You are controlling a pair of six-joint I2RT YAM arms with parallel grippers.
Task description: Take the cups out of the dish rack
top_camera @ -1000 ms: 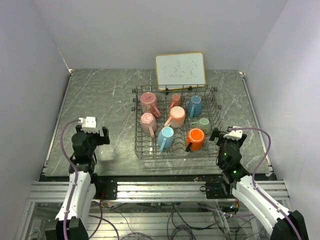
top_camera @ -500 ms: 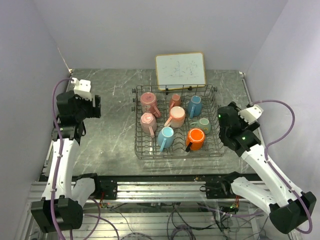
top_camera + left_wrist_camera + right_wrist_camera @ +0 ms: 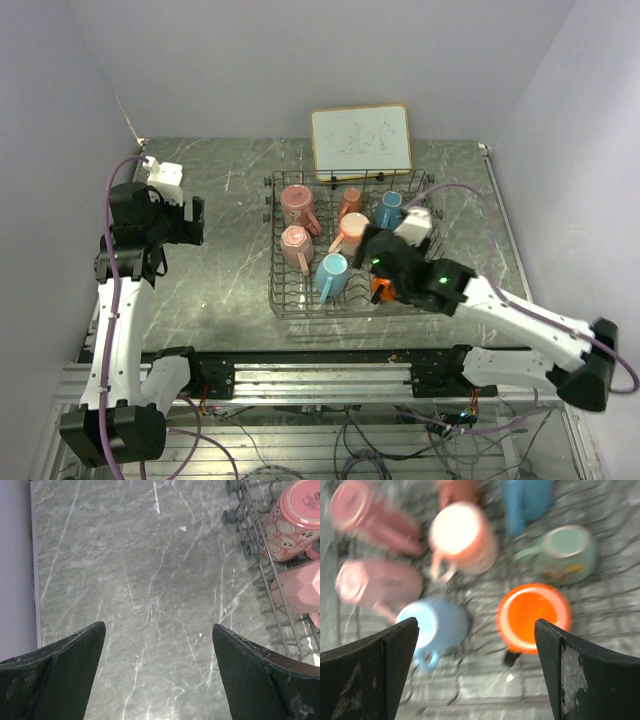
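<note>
The counter (image 3: pixel 210 250) is a dark grey slab veined with pale streaks (marble-like in look), bordered by a thin metal edge on its left and right sides. Right of its middle the dish rack (image 3: pixel 300 311), a grey wire basket, rests flat on the slab. Just behind the rack's far side a wood-framed whiteboard (image 3: pixel 360 140) stands on the counter, near its rear edge

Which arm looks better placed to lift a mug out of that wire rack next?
Right, probably. The right gripper, open, hangs above the rack with the orange mug just below it. The left gripper, also open, faces the table beside the rack.
</note>
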